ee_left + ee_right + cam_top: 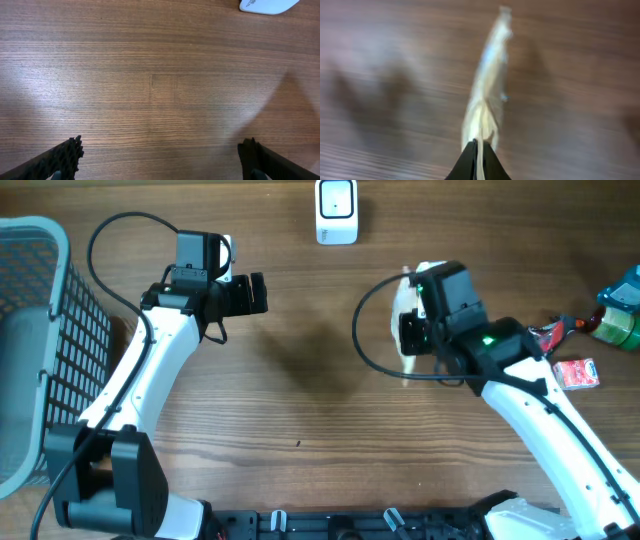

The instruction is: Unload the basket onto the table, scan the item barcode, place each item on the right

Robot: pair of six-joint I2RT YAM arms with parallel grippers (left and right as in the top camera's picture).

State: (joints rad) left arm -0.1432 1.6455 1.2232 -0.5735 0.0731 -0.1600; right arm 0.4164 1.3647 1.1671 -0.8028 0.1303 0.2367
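- Thin, pale, flat packet (487,75): judged light, floppy and easily creased. It is blurred in the right wrist view. A pinch at one end suits it, kept clear of any printed face.
- Its long axis runs straight out from the fingertips, edge-on to the wrist camera. Barcode side: cannot tell.
- Location: above the brown wooden table (300,400), right of centre, apart from the white box-shaped scanner (336,210).
- Right gripper (478,150): clamped on the packet's near end.
- Left gripper (160,155): spread wide, empty.
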